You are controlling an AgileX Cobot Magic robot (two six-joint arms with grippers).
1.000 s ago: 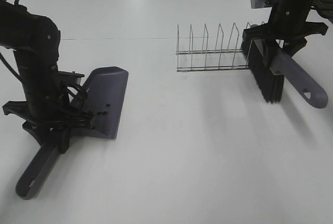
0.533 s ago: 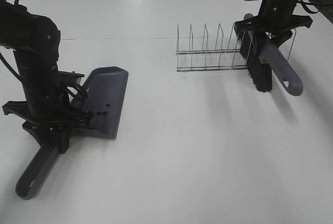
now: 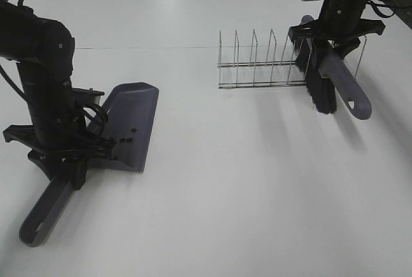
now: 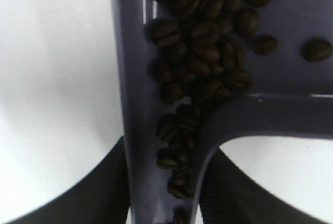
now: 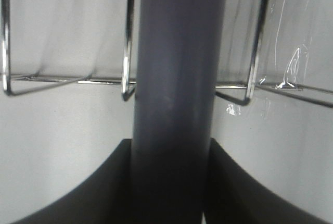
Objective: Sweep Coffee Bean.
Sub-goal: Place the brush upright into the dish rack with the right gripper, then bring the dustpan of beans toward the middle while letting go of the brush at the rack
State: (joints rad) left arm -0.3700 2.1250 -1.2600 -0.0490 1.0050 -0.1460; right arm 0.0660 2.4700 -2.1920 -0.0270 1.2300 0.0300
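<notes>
from the high camera i see my left fingers [image 3: 67,161] clamped tight on the handle of the grey dustpan [image 3: 132,122], which sits on the white tabletop [image 3: 244,193] on my left side, its blade pointing away from the arm and its handle trailing toward the near edge. the coffee bean [image 4: 200,52] pile is inside the dustpan: my left wrist view shows the dark beans heaped against one side wall and spilling down the channel toward the handle, with a few loose ones spread over the pan floor. in the high view only three or four dark specks show on the pan near the arm.

on my right side, my right fingers [image 3: 335,35] are closed around the grey handle of the brush [image 3: 322,87], holding it up off the tabletop, with the black bristles hanging at the right end of the wire rack [image 3: 261,64] and the handle end tilted toward the near right. my right wrist view shows the handle running straight between the fingers, with the rack's chrome loops just behind it.
</notes>
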